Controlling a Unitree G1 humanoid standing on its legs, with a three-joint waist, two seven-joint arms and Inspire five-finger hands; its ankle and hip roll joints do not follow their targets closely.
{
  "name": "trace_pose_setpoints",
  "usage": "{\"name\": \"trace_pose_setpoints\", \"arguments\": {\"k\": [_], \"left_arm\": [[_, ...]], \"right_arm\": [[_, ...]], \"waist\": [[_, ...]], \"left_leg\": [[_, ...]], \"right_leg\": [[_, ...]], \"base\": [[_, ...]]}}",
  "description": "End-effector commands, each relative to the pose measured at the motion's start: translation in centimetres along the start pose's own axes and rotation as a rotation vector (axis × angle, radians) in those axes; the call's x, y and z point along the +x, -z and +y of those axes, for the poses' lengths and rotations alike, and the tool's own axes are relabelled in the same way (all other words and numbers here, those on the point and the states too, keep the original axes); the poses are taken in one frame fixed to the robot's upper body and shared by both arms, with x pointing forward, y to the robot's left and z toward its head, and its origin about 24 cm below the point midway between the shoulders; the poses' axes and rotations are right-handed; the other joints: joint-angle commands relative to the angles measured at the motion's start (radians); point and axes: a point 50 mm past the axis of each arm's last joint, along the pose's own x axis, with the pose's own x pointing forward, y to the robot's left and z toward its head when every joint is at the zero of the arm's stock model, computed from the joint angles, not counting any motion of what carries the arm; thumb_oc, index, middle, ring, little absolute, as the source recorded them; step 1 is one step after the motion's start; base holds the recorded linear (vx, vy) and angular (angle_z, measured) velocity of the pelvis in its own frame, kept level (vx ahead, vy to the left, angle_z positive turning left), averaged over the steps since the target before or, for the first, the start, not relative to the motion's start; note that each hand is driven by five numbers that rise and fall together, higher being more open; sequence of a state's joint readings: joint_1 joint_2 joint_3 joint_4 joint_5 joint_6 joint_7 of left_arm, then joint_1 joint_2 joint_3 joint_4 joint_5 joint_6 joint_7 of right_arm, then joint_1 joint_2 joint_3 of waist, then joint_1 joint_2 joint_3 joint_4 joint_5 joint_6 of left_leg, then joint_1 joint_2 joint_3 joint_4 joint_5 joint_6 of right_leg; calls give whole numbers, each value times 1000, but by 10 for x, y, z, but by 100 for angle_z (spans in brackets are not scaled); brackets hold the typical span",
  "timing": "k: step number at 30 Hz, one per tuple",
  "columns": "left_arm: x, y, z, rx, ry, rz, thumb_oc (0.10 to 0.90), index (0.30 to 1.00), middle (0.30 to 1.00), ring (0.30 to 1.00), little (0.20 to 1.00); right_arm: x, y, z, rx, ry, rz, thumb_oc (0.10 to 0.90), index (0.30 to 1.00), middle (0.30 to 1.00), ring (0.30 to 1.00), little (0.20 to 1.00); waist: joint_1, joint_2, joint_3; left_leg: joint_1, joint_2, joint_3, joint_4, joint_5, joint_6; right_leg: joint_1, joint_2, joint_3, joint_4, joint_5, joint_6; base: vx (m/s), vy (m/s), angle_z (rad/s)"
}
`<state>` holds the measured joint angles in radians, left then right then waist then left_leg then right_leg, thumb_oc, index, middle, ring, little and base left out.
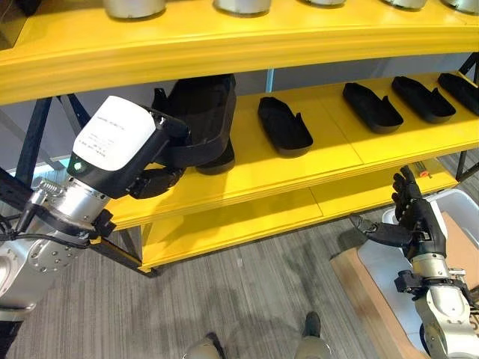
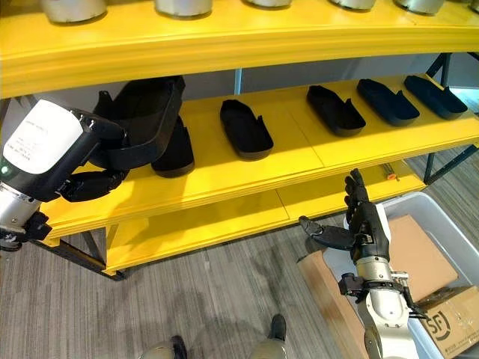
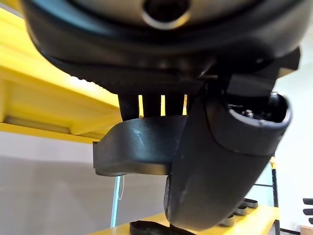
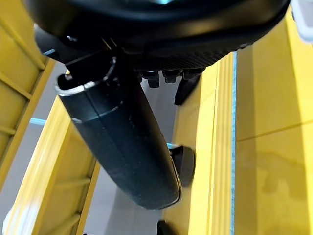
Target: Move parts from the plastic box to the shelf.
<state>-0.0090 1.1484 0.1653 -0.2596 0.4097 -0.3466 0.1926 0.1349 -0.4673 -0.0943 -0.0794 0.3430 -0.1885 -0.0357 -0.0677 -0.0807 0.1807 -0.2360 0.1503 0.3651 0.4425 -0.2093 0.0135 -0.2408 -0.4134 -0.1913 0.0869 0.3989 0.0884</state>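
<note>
My left hand point(image 1: 152, 181) is curled round a black moulded part point(image 1: 198, 118) and holds it tilted over the left end of the yellow shelf's middle level point(image 1: 329, 157). In the left wrist view the thumb point(image 3: 220, 166) presses the part point(image 3: 137, 147) against the fingers behind it. Just under it, another black part point(image 1: 218, 159) lies on the shelf. Several more black parts point(image 1: 284, 126) lie in a row to the right. My right hand point(image 2: 363, 224) hangs open and holding nothing at the lower right, over the plastic box point(image 2: 432, 207).
The shelf's top level carries silver cylinders point(image 1: 135, 7). A lower yellow level point(image 1: 247, 221) sits near the floor. Cardboard point(image 2: 410, 254) lies in the plastic box, and a brown cardboard box point(image 1: 368, 293) stands on the grey floor beside it.
</note>
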Motion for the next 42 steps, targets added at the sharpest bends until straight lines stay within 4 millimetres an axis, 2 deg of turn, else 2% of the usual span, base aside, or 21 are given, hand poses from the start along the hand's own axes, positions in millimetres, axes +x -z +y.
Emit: {"name": "trace_pose_setpoints", "arguments": {"k": [1,3,5,6,7,8,10,12,24,29,35,42], "left_arm": [[13,-6,64,134,-322,-64,400,300,300,300,300],[11,-4,64,118,-329,-46,400,300,300,300,300],[11,-3,65,118,-336,-40,400,300,300,300,300],[12,-2,66,123,-334,-38,400,300,300,300,300],[12,-3,63,129,-322,-40,400,300,300,300,300],[13,-3,60,127,-308,-37,400,300,300,300,300],[11,0,53,105,-299,-14,400,300,300,300,300],[7,6,48,112,-277,23,400,300,300,300,300],[-15,31,24,138,-165,183,400,300,300,300,300],[-19,44,10,153,-102,241,400,300,300,300,300],[-43,64,-8,183,-31,387,400,300,300,300,300],[-48,74,-18,202,-7,443,400,300,300,300,300]], "right_arm": [[21,-59,-12,-98,-5,-301,900,1000,1000,1000,1000],[22,-60,-12,-102,-17,-300,900,1000,1000,1000,1000],[22,-61,-13,-110,-18,-305,900,1000,1000,1000,1000],[19,-60,-14,-114,-17,-301,900,1000,1000,1000,1000],[17,-58,-14,-121,-22,-290,900,1000,1000,1000,1000],[16,-56,-15,-123,-21,-278,900,1000,1000,1000,1000],[14,-53,-19,-122,0,-263,900,1000,1000,1000,1000],[14,-52,-21,-123,11,-259,900,1000,1000,1000,1000],[7,-43,-26,-123,39,-219,900,1000,1000,1000,1000],[10,-43,-26,-126,30,-217,900,1000,1000,1000,1000],[12,-44,-25,-117,29,-225,900,1000,1000,1000,1000],[14,-44,-25,-130,29,-225,900,1000,1000,1000,1000]], "waist": [[-18,24,-13],[-39,31,0],[-40,36,5],[-48,29,6],[-45,19,5],[-48,15,-6],[-47,17,-23],[-40,20,-40],[-47,38,-80],[-52,50,-82],[-47,62,-77],[-52,65,-73]], "left_leg": [[137,-10,-70,-260,49,-12],[186,-15,-68,-343,83,-20],[199,-12,-65,-369,99,-30],[204,-19,-77,-379,116,-49],[204,-26,-58,-386,142,-48],[209,-30,-58,-398,148,-53],[211,-18,-61,-407,163,-68],[214,-6,-50,-388,156,-72],[276,26,-46,-416,166,-97],[285,36,-45,-407,165,-106],[294,48,-41,-407,169,-115],[290,50,-39,-401,167,-119]], "right_leg": [[144,12,-53,174,-229,133],[72,82,-38,159,-282,122],[57,94,-43,136,-299,120],[95,109,-33,42,-318,110],[116,108,-49,17,-303,103],[138,124,-34,-3,-316,96],[169,146,-24,-50,-313,94],[192,140,-51,-65,-307,97],[273,171,-51,-105,-345,82],[289,179,-48,-105,-357,75],[302,189,-42,-114,-365,68],[305,191,-43,-118,-368,65]], "base": [[93,130,-35],[52,86,-18],[0,-25,-4],[-57,-87,-1],[-38,-98,20],[-30,-108,37],[59,-146,38],[58,-117,11],[36,-70,-6],[19,-56,4],[28,-45,-3],[0,0,0]]}}
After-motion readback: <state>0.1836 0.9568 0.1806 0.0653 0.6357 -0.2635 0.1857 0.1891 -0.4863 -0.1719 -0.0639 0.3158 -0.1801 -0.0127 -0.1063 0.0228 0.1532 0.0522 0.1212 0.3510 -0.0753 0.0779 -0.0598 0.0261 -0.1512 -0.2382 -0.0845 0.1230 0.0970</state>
